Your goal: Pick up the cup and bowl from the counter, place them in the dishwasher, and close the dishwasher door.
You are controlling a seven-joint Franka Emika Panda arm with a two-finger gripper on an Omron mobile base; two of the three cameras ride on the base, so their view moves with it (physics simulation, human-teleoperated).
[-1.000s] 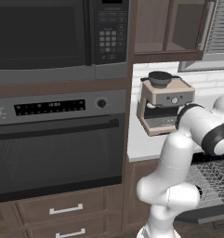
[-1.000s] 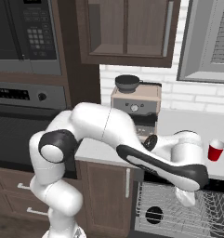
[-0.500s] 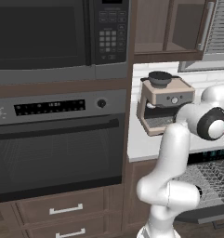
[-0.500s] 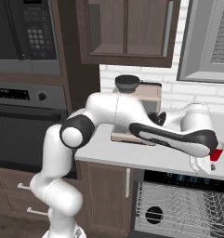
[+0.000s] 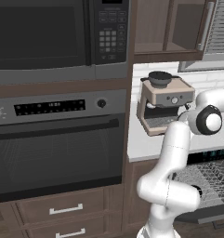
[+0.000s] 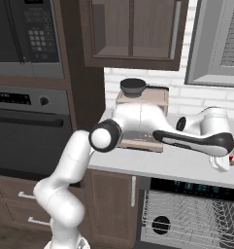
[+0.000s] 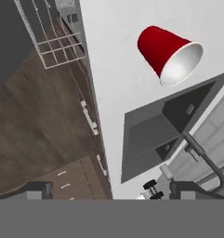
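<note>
1. In the hand view the cup (image 7: 167,53), red with a white inside, stands in the upper right on the counter (image 7: 113,69).
2. The sink (image 7: 155,135) lies just below the cup, centre right, with a faucet (image 7: 204,158) at lower right.
3. The dishwasher (image 7: 53,44) rack shows at upper left, off the counter's edge.
4. In the right base view the gripper (image 6: 225,163) hangs over the counter's right edge; I cannot tell whether its jaws are parted or closed.
5. A coffee machine (image 6: 140,114) stands behind the arm, centre.

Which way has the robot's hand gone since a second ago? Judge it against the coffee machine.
Yes. The hand has swung up from the dishwasher's grey wire rack and right, away from the beige coffee machine, over the pale counter.
</note>
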